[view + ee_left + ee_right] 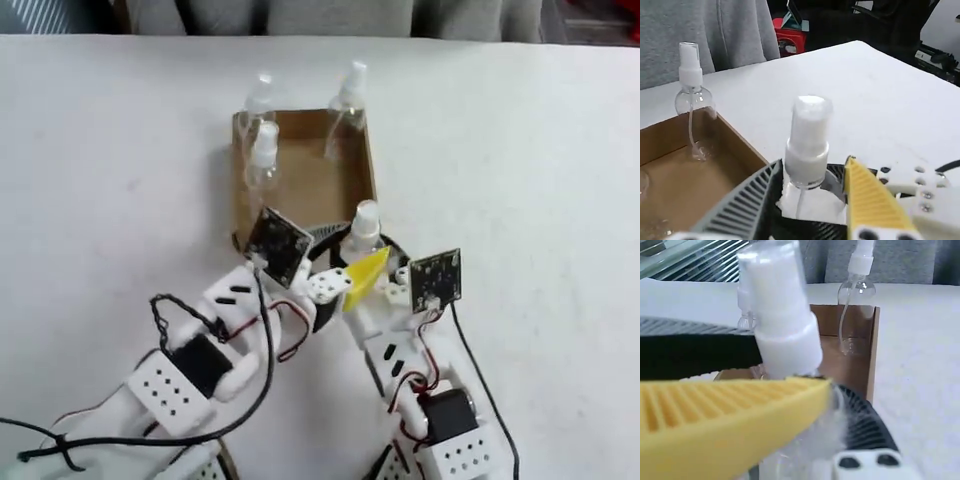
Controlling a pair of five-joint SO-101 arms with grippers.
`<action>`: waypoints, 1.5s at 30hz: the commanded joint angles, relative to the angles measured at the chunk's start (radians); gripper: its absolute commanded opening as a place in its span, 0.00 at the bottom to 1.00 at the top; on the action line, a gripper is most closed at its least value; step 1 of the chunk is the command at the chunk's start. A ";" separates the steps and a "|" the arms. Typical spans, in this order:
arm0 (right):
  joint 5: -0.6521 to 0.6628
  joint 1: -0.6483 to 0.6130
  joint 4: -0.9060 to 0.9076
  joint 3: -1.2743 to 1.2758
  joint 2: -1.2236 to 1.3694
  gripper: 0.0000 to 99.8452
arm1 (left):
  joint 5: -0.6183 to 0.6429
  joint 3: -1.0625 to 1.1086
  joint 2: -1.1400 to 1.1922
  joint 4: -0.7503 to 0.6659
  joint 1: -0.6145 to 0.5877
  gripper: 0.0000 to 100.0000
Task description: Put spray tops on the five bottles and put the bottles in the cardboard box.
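Note:
A clear bottle [366,226] with a white spray top stands just outside the near right corner of the cardboard box [355,185]. My left gripper [345,246], with one grey ribbed finger and one yellow finger, is shut on the bottle [807,142] from the left. My right gripper [376,264] is shut on the bottle [782,325] below its top, its black fingers pressed to the body. Three capped bottles stand in the box: one at the far left corner [261,98], one at the far right corner [349,92], one nearer on the left [263,152].
The white table [520,150] spreads out to both sides of the box and beyond it. Both arms crowd the near side of the box, their wires trailing toward the table's front edge. Grey fabric hangs behind the far edge [735,30].

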 commanded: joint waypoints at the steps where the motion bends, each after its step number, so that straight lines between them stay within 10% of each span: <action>1: 0.017 0.007 -0.001 0.009 -0.007 0.02 | -0.012 -0.005 -0.001 0.020 0.062 0.21; 25: 0.018 0.007 0.001 0.009 -0.005 0.02 | -0.077 -0.028 -0.127 0.121 0.085 0.21; 39: 0.020 0.073 -0.059 0.006 -0.008 0.02 | -0.075 -0.005 -0.598 0.514 0.113 0.20; 45: 0.020 0.104 -0.114 -0.051 -0.008 0.02 | -0.075 0.066 -0.607 0.529 0.099 0.01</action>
